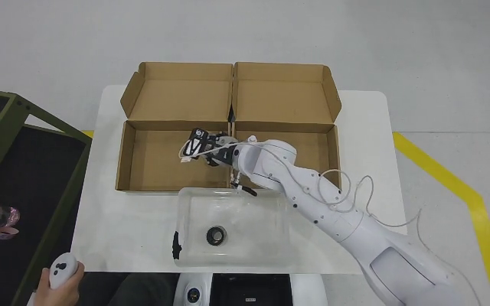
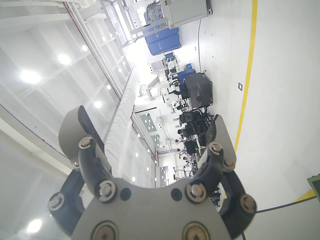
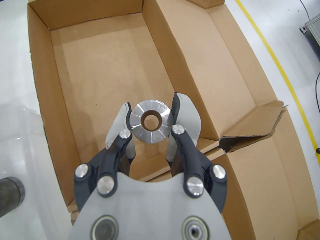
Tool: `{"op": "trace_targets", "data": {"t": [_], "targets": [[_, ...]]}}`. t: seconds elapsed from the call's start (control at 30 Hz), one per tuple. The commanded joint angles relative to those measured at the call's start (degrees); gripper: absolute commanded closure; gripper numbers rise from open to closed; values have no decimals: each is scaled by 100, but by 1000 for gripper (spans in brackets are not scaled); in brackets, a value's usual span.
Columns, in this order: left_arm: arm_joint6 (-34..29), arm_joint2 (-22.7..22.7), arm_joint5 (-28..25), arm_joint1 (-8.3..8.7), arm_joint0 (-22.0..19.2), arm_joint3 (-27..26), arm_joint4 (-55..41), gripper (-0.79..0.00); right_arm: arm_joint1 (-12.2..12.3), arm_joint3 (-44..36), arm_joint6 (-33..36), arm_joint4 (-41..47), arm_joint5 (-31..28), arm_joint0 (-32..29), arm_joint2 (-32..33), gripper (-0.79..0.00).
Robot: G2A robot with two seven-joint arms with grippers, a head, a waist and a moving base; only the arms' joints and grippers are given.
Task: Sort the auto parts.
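Beyond the clear bin (image 1: 268, 229): two open cardboard boxes sit side by side on the tabletop (image 1: 367, 153), the left box (image 1: 153, 161) and the right box (image 1: 314, 145), both just past the bin's far wall.
Right gripper (image 3: 151, 104): hangs over the left box's floor, just past the bin's far wall, with its fingers clamped on the rim of a silver ring (image 3: 150, 136).
Left gripper (image 2: 150, 118): points out sideways, fingers spread with nothing between them.
Inside the bin: a dark ring (image 1: 217, 235) lies on the bottom, waiting its turn.
Risk, slip: the silver ring is smooth metal pinched at two spots on its edge, so I'd guess a jolt could twist it loose.
Risk, drop: let go from up there, it may bounce or roll on the cardboard.
Risk, bin: the right arm crosses above the bin's far wall, and dipping low could nudge it.
Count: two boxes, one bin, one silver ring, one dark ring, two grippers.
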Motion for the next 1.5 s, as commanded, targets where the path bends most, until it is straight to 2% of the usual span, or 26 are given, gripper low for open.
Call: {"op": "trace_targets", "data": {"t": [0.0,0.53,0.63,0.9,1.2,1.47], "targets": [[0,0,0,0,0,0,0,-785,-48,139,15,0,16,56,-28,0],[0,0,0,0,0,0,0,-785,-477,1097,264,-108,101,398,-346,0],[0,0,0,0,0,0,0,-785,-539,1207,278,-160,105,425,-376,-151],[0,0,0,0,0,0,0,-785,-664,1346,356,-363,88,479,-403,-280],[0,0,0,0,0,0,0,-785,-735,1266,394,-596,9,502,-315,-314],[0,0,0,0,0,0,0,-785,-630,358,455,-616,-407,213,-13,-348]]}}
